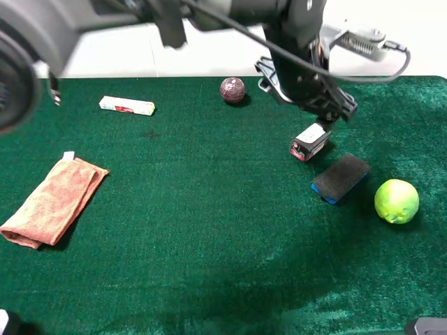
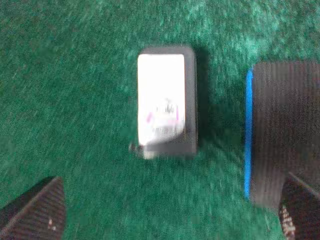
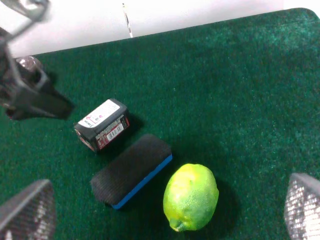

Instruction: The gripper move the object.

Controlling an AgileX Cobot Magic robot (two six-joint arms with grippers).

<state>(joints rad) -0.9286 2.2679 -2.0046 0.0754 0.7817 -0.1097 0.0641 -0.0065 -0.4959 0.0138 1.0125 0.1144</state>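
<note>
My left gripper (image 1: 335,112) hangs just above the far end of the object (image 1: 310,142) with its jaws spread wide and nothing between them; in the left wrist view one dark fingertip (image 2: 35,212) shows at each lower corner, both clear of the box. The object (image 2: 166,102) lies flat on the green cloth (image 1: 209,230), white label up, reddish end face turned toward the near side, and I read it as resting free on the cloth. Just beside it, toward the near right, sits the black-and-blue sponge block (image 1: 340,178), close to it but not touching. Beyond that is the green lime (image 1: 396,201), near the sponge. My right gripper (image 3: 165,220) is also open, its two grey fingertips wide apart at the edges of the right wrist view, holding nothing. Farther off I see a dark red ball (image 1: 232,89), a long white-and-red box (image 1: 126,105), and a folded orange towel (image 1: 54,202) well to the left.
</note>
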